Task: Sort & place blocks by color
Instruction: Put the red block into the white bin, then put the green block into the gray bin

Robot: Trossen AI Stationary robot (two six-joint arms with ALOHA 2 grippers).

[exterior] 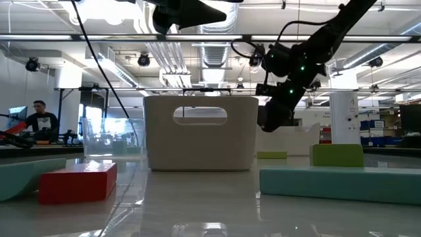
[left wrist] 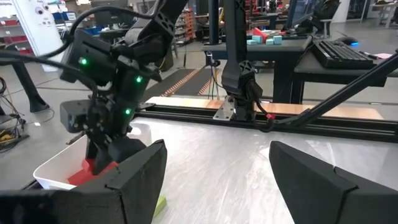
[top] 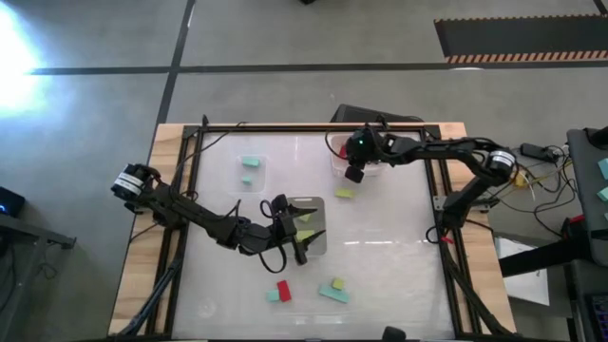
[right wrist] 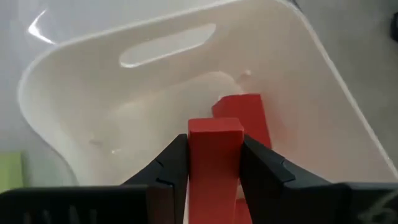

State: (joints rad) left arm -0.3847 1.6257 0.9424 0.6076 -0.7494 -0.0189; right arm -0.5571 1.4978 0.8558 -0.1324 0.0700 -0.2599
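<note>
My right gripper (right wrist: 214, 163) is clamped on a red block (right wrist: 215, 146) and hangs directly above the white bin (right wrist: 323, 81), which I will use as my landmark. Inside the bin, another red block (right wrist: 242, 115) already lies on the floor, just beyond the one I hold. To do this drop well, I judge I should keep the block centred over the bin's floor, well inside its rim, and spread my fingers only when it hangs level, so it falls flat beside the red one instead of glancing off the wall. Just outside the bin a yellow-green block (top: 344, 193) lies on the table. My left gripper (top: 296, 235) waits with its fingers spread wide and empty, well away from the bin toward the table's middle. Farther from the bin still, a third red block (top: 283, 290) and teal blocks (top: 333, 290) await sorting.
</note>
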